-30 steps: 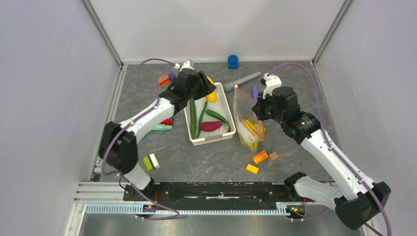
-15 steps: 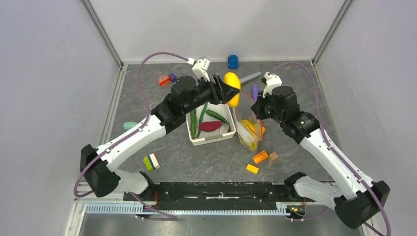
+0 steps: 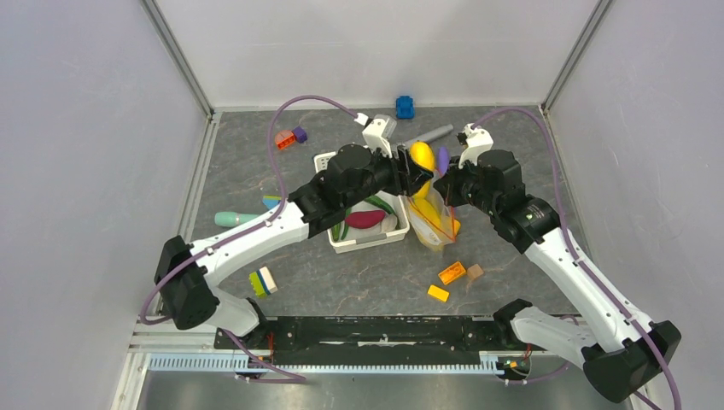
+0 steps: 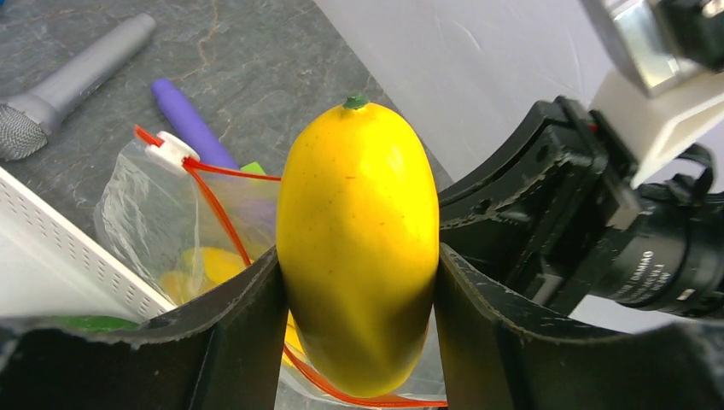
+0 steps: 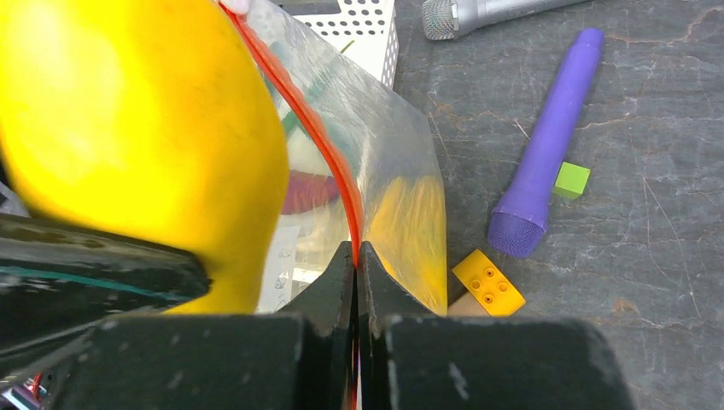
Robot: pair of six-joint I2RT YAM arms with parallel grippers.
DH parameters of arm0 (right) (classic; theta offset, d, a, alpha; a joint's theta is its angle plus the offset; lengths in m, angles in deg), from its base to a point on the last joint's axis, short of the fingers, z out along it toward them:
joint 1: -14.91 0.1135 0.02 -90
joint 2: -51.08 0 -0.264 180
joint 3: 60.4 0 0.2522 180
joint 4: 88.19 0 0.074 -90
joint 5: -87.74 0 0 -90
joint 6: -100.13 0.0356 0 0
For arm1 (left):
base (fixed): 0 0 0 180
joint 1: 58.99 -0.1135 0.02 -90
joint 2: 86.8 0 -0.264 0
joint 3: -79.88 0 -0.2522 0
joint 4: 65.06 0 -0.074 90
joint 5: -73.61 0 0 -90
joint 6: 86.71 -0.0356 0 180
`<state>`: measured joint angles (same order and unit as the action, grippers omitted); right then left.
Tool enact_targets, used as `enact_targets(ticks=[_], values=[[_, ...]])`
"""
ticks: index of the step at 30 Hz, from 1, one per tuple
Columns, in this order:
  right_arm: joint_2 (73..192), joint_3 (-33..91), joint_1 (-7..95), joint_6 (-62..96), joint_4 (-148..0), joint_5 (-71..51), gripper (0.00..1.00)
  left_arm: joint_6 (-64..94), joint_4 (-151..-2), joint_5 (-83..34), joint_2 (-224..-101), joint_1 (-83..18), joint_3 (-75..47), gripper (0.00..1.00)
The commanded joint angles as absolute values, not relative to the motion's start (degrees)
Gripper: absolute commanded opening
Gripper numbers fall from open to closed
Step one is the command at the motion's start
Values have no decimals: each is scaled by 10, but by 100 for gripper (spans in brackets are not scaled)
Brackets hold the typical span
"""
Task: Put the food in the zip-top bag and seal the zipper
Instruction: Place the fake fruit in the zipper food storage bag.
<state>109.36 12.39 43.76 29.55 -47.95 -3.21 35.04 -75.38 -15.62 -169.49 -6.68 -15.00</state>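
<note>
- The yellow toy fruit (image 4: 359,179) is the piece in play. It's a fat oval with a little green stem nub at the far tip, up off the desk and hanging right over the mouth of the zip-top bag (image 4: 154,213).
- Its long axis runs across the fingers, stem end off to one side, so it sits crosswise in the grip. The bag's opening sits just under and beyond it.
- The zipper (image 4: 224,224) splits from its white slider (image 4: 171,149) into two orange-red lines. One goes behind the fruit and one curves below it, so the mouth looks spread open there. A couple of yellow pieces (image 4: 213,265) already lie inside.
- The left jaws are spread just wide enough to straddle the fruit and are clamped on its two sides.
- The right jaws are pinched fully together on the bag's rim. In the right wrist view the red strip runs straight into the pinch, which holds that edge up.
- My guess at what's next: the left arm dips the fruit between the two strips and lets go. The mouth looks tight next to that fruit, so it could snag the rim.
- The white basket (image 3: 367,243) just left of the bag has the sweet potato (image 3: 365,219) and green cucumbers (image 3: 379,203) in it.
- The purple cylinder (image 5: 546,145) and a yellow block (image 5: 488,284) lie on the desk beside the bag, not part of this.
</note>
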Motion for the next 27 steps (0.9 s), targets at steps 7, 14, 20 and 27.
enact_targets(ticks=[7, 14, 20, 27], values=[[1080, 125, 439, 307, -516, -39, 0, 300, -754, -88, -1706, -39, -155, 48], [1080, 123, 439, 309, -516, -36, 0, 299, -764, -84, -1691, -37, -165, 100], [1080, 121, 440, 309, -515, -33, 0, 296, -785, -87, -1675, -37, -162, 100], [1081, 114, 439, 307, -513, -26, 0, 302, -849, -52, -1630, -39, -164, 100]])
